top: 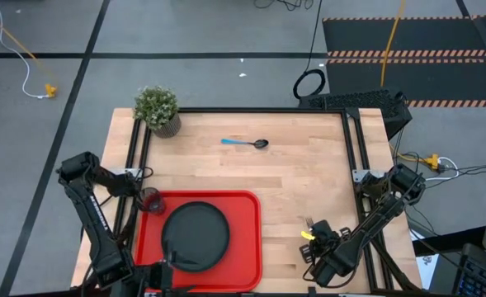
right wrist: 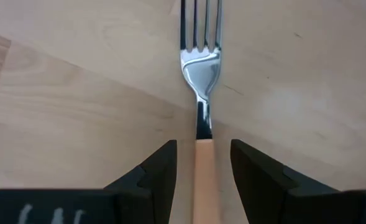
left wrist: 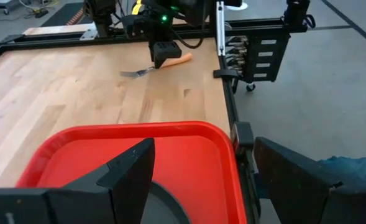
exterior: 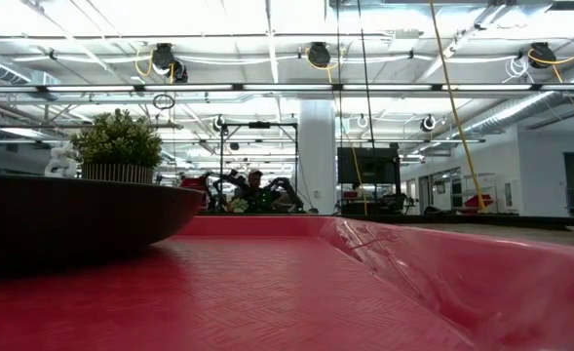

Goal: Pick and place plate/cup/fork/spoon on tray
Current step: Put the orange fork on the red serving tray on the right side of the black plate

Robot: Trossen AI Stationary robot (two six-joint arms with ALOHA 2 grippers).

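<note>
Right gripper (right wrist: 201, 180) is low over the table (top: 292, 177) at its near right corner. The fork (right wrist: 201, 74) lies between its two fingers (right wrist: 158, 171): orange handle runs straight down the gap, silver head and tines stick out past the fingertips. Fingers sit close on each side of the handle, but firm pinch or just bracketing, can't tell. In the left wrist view the fork lies flat on the wood. Right arm is folded, reaching in from the right edge, wrist pointed down.

Left gripper (left wrist: 195, 180) hovers over the near left end of the red tray (top: 247, 239), fingers spread wide, holding nothing; left arm bends in from the left edge.

Plate (top: 195, 235), round matte black, sits in the tray. Cup (top: 151, 200), dark and translucent, stands at the tray's far left corner.

Spoon (top: 247, 143), blue handle, dark bowl, lies flat on bare wood farther back. Potted plant (top: 158, 109) sits at the far left corner.
</note>
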